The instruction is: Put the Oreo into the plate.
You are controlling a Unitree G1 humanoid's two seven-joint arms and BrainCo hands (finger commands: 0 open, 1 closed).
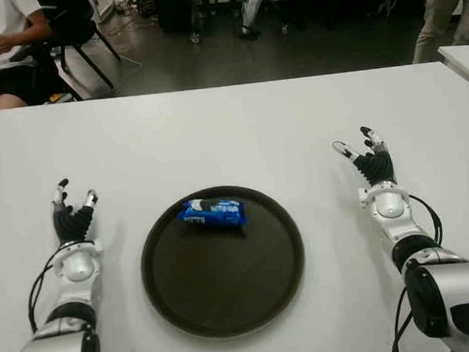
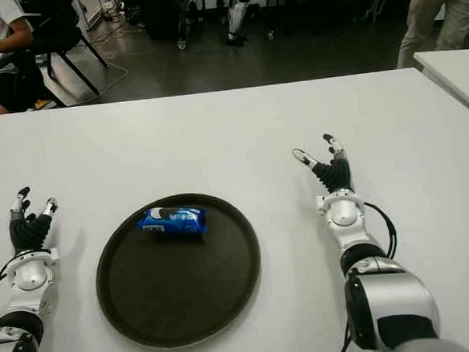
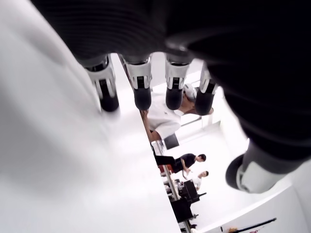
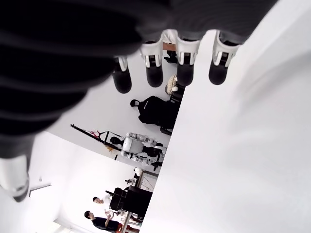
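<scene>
Left hand [image 1: 73, 210] showed at roughly 9 o'clock from the plate [image 1: 178, 297], well apart from its rim, palm over the white table [image 1: 239, 131]. Its own wrist view showed the fingers [image 3: 141, 87] extended and loosely spread, nothing between them.

Oreo [image 1: 212, 214]: a small blue wrapped pack with white lettering and a dark cookie print on the face, slightly glossy, lying flat. It sat inside the dark round plate, in the far part of it at about 12 o'clock from the plate's centre, just inside the rim. Long axis ran across the table, 9 to 3 o'clock, with the 3 o'clock end tipped slightly toward the robot. Neither hand touched it.

Right hand [image 1: 372, 165] showed at about 2 o'clock from the plate, well apart from it. Fingers [image 4: 154, 65] straight and spread, holding nothing.
</scene>
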